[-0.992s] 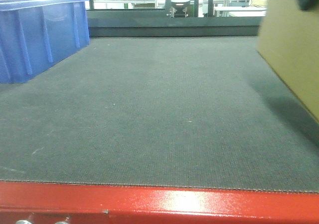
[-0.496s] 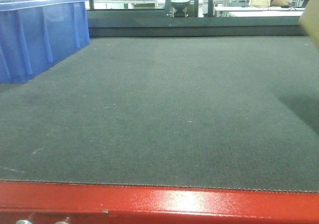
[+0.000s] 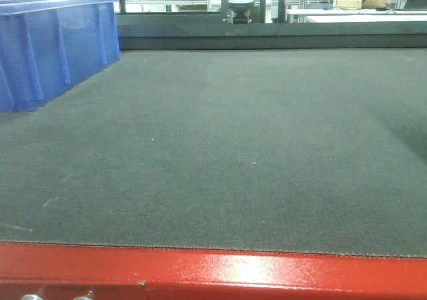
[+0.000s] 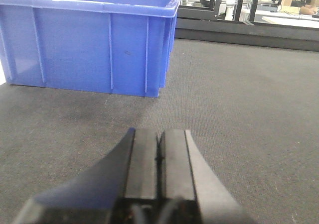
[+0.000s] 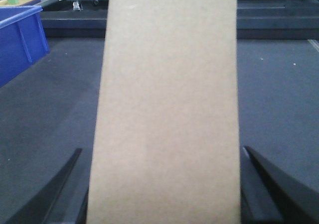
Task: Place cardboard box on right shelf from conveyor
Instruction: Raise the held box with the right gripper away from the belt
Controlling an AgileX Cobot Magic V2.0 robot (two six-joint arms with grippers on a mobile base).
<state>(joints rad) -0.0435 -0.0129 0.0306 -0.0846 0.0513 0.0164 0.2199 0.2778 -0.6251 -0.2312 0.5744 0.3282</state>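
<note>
The plain tan cardboard box (image 5: 169, 84) fills the middle of the right wrist view, held above the dark grey conveyor (image 5: 279, 94). My right gripper (image 5: 162, 149) is shut on it, one dark finger at each side of the box. The front view shows the belt (image 3: 213, 147) and its red frame edge (image 3: 213, 273), but neither the box nor either gripper. My left gripper (image 4: 159, 134) hovers low over the belt (image 4: 239, 109), its pads (image 4: 144, 159) pressed together with nothing between them. The right shelf is out of view.
A blue plastic bin (image 3: 47, 47) stands on the belt at the far left, close ahead of my left gripper (image 4: 89, 45) and at the left edge of the right wrist view (image 5: 20, 40). Dark machine framing (image 3: 233, 33) borders the belt's far side.
The cardboard box, at the front view's right edge a second ago, has moved off to the right and out of that view. Belt and blue bin are unchanged.
</note>
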